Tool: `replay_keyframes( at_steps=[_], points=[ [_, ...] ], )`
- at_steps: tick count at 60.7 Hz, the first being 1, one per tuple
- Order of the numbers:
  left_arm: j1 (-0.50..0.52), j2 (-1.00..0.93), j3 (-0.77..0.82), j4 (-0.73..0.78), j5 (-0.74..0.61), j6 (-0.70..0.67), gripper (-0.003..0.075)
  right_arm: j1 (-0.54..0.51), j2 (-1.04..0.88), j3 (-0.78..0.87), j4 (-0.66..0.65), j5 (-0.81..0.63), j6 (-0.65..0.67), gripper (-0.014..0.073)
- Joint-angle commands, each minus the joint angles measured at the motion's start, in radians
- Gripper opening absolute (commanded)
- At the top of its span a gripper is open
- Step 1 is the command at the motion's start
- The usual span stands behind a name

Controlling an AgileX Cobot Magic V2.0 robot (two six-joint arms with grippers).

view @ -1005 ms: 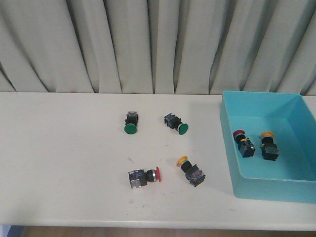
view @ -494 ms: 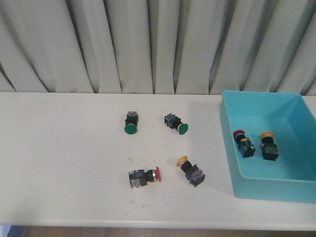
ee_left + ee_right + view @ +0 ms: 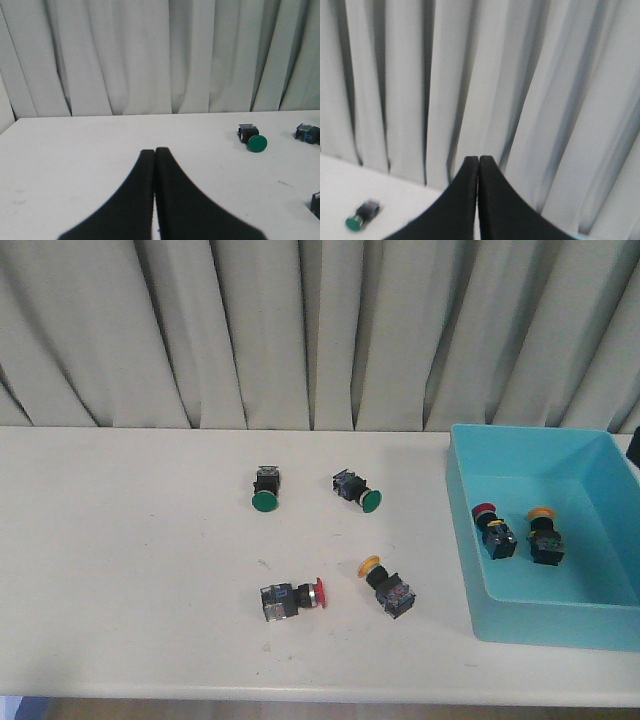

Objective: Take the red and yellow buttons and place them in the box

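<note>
With one red-capped and one yellow-capped push-button switch already inside the shallow turquoise plastic box at the table's three o'clock, both grippers are pinched together empty, so the next reach, I judge, needs opened fingers over the red-capped switch or yellow-capped switch near six o'clock.

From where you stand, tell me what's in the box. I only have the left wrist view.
Observer: The box holds one red button and one yellow button, lying side by side.
Operator: Count the red and yellow ones left on the table.
Observer: Two: a red one and a yellow one, both nearer the front edge than the green button in your view.
Operator: Report the right gripper.
Observer: The right gripper has its jaws shut with nothing between them, facing the curtain.
</note>
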Motion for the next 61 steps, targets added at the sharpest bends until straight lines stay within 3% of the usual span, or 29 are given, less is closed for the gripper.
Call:
replay_keyframes(
  at_steps=[1, 9, 16, 32, 45, 61],
  points=[
    [-0.001, -0.015, 0.047, -0.007, -0.070, -0.003, -0.0006, 0.000, -0.022, -0.027, -0.383, -0.009, 0.419, -0.0008],
    [-0.001, -0.015, 0.047, -0.007, -0.070, -0.003, -0.0006, 0.000, -0.058, -0.027, -0.750, 0.058, 0.825, -0.0008],
    [-0.001, -0.015, 0.047, -0.007, -0.070, -0.003, -0.0006, -0.002, -0.115, 0.032, -0.906, 0.046, 0.989, -0.0008],
    [-0.001, -0.015, 0.047, -0.007, -0.070, -0.003, -0.0006, -0.002, -0.343, 0.396, -0.911, -0.276, 0.974, -0.0008],
    [-0.001, -0.015, 0.047, -0.007, -0.070, -0.003, -0.0006, -0.002, -0.534, 0.624, -0.887, -0.293, 0.974, -0.0008],
    [-0.001, -0.015, 0.047, -0.007, -0.070, -0.003, -0.0006, -0.002, -0.713, 0.756, -0.888, -0.263, 0.974, -0.0008]
  ],
)
